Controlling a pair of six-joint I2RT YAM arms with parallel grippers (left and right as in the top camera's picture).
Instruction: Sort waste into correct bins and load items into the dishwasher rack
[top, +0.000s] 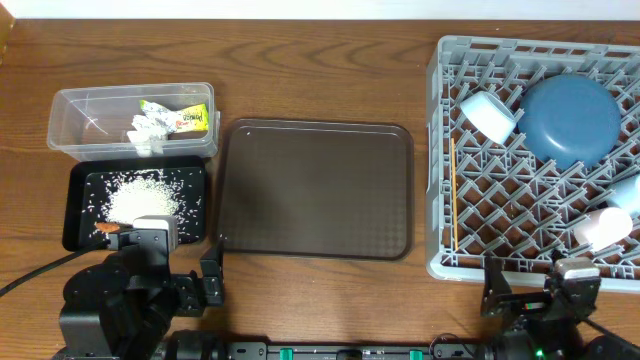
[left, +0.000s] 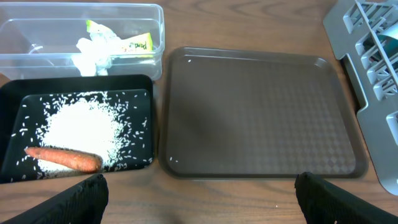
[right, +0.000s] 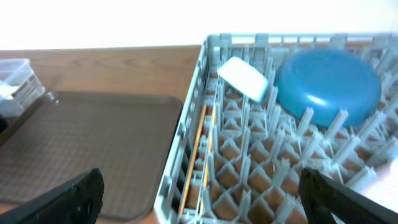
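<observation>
My left gripper (left: 200, 196) hangs wide open and empty, facing the brown tray; the black tray (left: 12, 112) to its left holds rice (left: 81, 130) and a carrot piece (left: 62, 158). Behind it the clear tub (left: 31, 59) holds crumpled paper (left: 93, 53) and a wrapper (left: 134, 43). My right gripper (right: 202, 199), equally open, faces the rack (right: 186, 124) containing chopsticks (right: 196, 155), white bowl (right: 244, 78), blue dish (right: 326, 84), pink cup (top: 603, 228) and light blue cup (top: 628, 192).

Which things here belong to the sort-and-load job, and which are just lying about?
Job: clear tub, wrapper, crumpled paper; black tray, rice, carrot; rack, blue dish, white bowl, chopsticks, pale cup, light blue cup.
Lying about: brown serving tray.
</observation>
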